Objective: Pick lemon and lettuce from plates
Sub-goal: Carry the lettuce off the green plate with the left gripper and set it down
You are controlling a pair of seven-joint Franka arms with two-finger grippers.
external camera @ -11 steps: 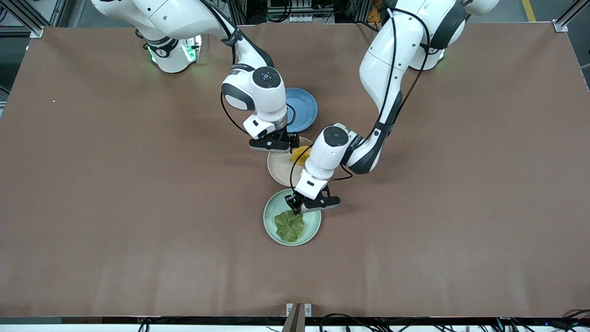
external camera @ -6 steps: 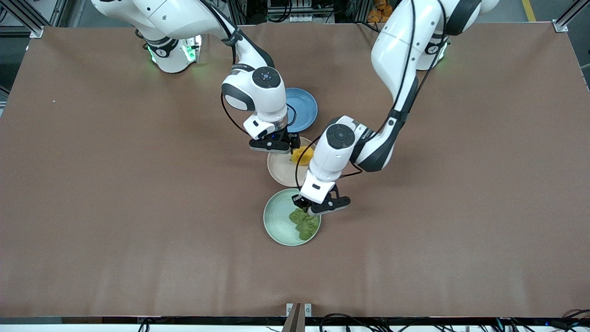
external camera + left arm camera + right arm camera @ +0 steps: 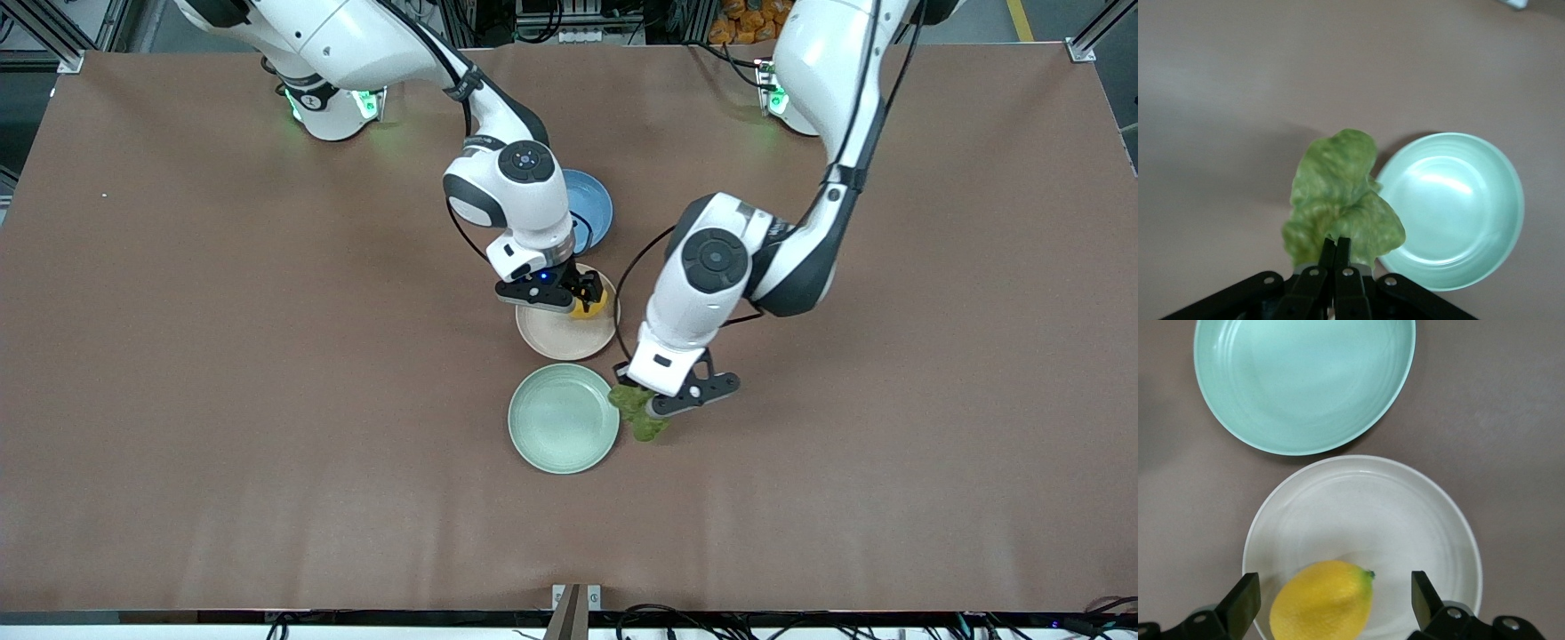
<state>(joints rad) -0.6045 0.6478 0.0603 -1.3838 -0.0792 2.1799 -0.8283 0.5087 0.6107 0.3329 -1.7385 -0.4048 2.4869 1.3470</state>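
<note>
Brown matte covering is spread over the whole table point(image 3: 222, 356). A ruffled, veined green lettuce point(image 3: 1338, 200) leaf is pinched at one edge by the clenched left gripper point(image 3: 1336, 250) and is hung above bare table just beside the mint plate point(image 3: 563, 418), toward the left arm's end. An oval yellow lemon point(image 3: 1323, 603) with matte skin is lying at the rim of the beige plate point(image 3: 1365, 507), between the spread fingers point(image 3: 1241, 603) of the right gripper point(image 3: 1331, 600), which is not closed on it. A blue plate point(image 3: 591, 209) is seen farther from the front camera.
</note>
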